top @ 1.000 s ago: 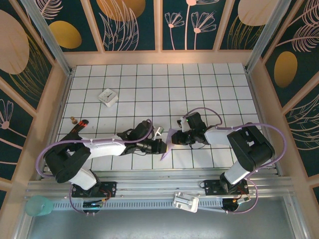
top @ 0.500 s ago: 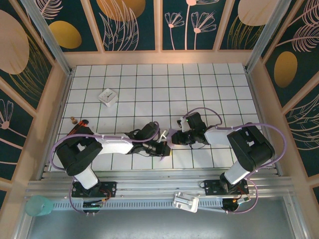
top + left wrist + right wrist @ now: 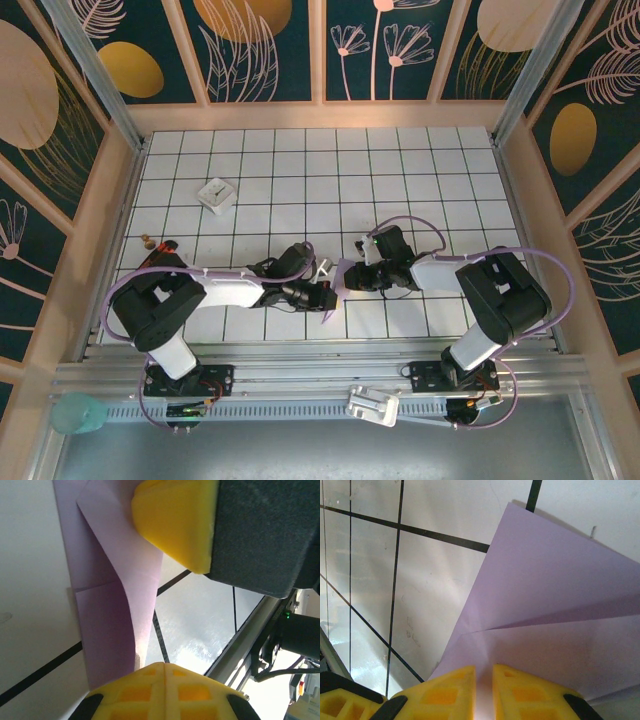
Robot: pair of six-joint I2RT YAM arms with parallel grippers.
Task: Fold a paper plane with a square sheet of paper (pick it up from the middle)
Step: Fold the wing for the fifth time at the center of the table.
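Note:
The lavender sheet of paper (image 3: 344,272) is folded into a pointed shape with creases and lies low over the tiles between my two grippers. My right gripper (image 3: 352,277) is part open over its folded edge; in the right wrist view the paper (image 3: 555,590) runs into the narrow gap between the yellow fingertips (image 3: 450,685). My left gripper (image 3: 325,296) is shut, its tips (image 3: 165,666) pressed together. The paper (image 3: 115,615) passes just to the left of them, and I see none between them. A yellow finger (image 3: 175,525) of the right gripper presses on the paper at the top of the left wrist view.
A small white block with a dark mark (image 3: 216,194) sits at the back left. A dark pen-like item (image 3: 162,247) and a small brown piece (image 3: 147,240) lie near the left wall. The metal front rail (image 3: 300,375) runs just in front of both grippers.
The left gripper has closed fully. The paper's pointed end sits lower and is partly covered by the left gripper. The right gripper has stayed put.

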